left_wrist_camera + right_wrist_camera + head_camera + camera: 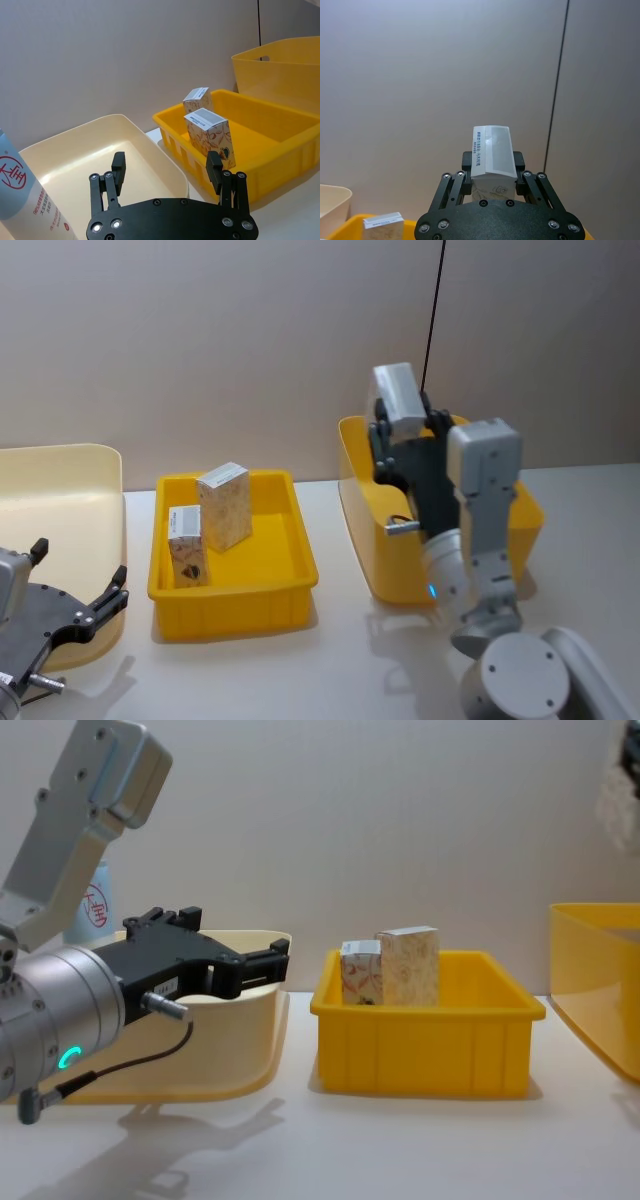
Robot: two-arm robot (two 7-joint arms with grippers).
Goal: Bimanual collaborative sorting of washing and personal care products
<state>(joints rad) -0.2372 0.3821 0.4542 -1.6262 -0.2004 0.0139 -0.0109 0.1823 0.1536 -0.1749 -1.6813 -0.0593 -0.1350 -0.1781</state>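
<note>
Head view: the right gripper [400, 425] holds a carton [397, 397] raised above the deep yellow bin [352, 465]; two cartons [224, 505] stand in the shallow yellow tray [290, 495].

Left wrist view: the left gripper [167, 172] is spread, empty, over the cream bin [100, 132]; a blue tube [20, 192] stands beside it.

Right wrist view: fingers [519, 161] pinch the carton's sides.

Judgement: transport step; next, lower it into the deep yellow bin and release.

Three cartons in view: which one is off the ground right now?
The carton clamped in the right gripper, held high above the deep yellow bin. The other two cartons stand in the shallow yellow tray.
</note>
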